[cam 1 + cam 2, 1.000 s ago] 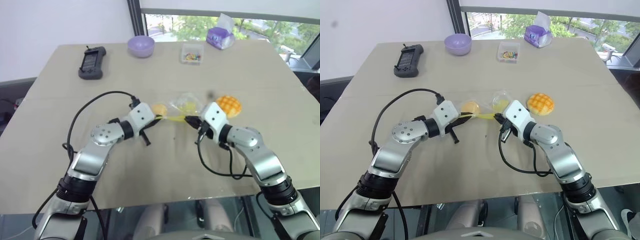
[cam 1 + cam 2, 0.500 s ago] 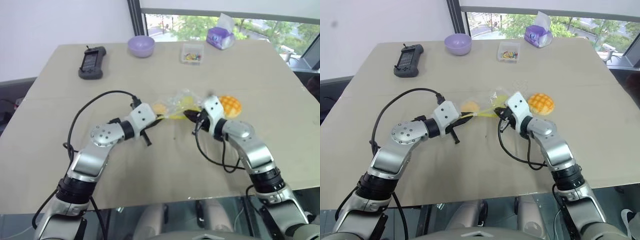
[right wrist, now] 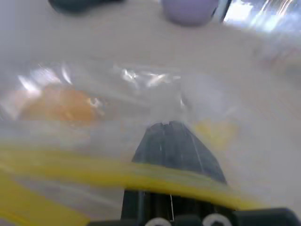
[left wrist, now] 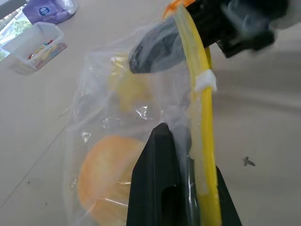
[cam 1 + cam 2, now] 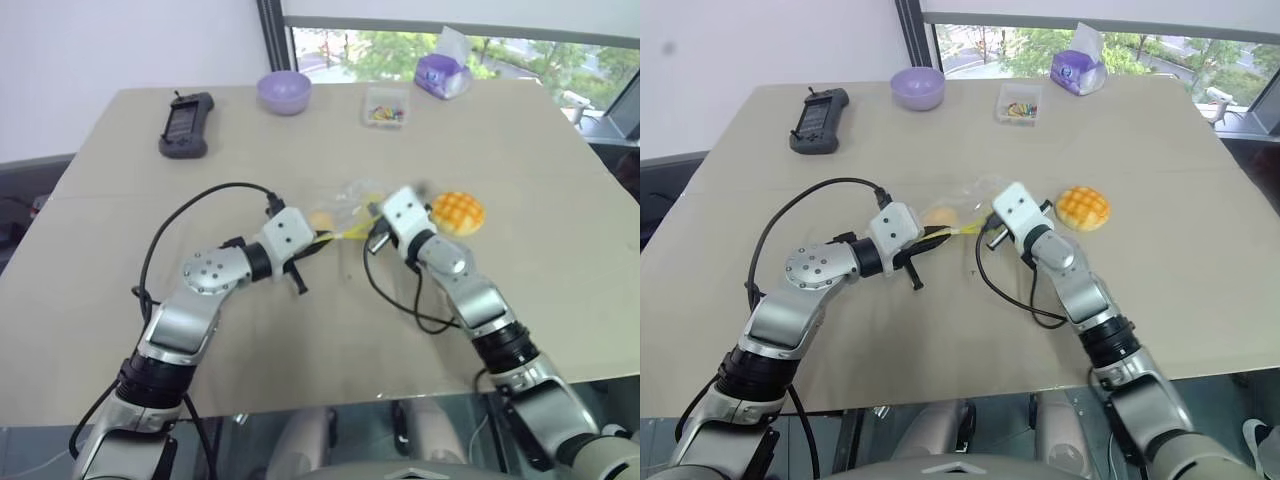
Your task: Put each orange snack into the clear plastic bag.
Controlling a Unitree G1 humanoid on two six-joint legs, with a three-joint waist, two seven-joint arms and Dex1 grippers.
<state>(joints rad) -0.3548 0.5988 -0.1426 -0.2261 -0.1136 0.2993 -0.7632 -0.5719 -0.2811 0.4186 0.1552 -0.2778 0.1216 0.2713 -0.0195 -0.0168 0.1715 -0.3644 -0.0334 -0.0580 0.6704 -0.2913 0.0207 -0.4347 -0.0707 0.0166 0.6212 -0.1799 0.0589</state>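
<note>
The clear plastic bag (image 5: pixel 347 203) lies crumpled at the table's middle, stretched between my two grippers. My left gripper (image 5: pixel 320 238) is shut on the yellow strip (image 4: pixel 202 117) of its mouth. From the other side, my right gripper (image 5: pixel 372 226) reaches, shut, into the bag's mouth (image 3: pixel 94 174). The small orange ball (image 5: pixel 320 218) shows through the plastic (image 4: pixel 106 174) and looks to be inside the bag. The grid-topped orange bun (image 5: pixel 457 212) rests on the table just right of the right gripper, outside the bag.
Along the far edge stand a black handheld device (image 5: pixel 185 125), a purple bowl (image 5: pixel 283 92), a clear box of coloured sweets (image 5: pixel 385 105) and a purple tissue packet (image 5: pixel 440 72). Black cables loop from both wrists over the near table (image 5: pixel 300 340).
My right arm has swung left and away from the bun, its shut fingers inside the bag's mouth, and the bag has bunched up. The left gripper has kept still.
</note>
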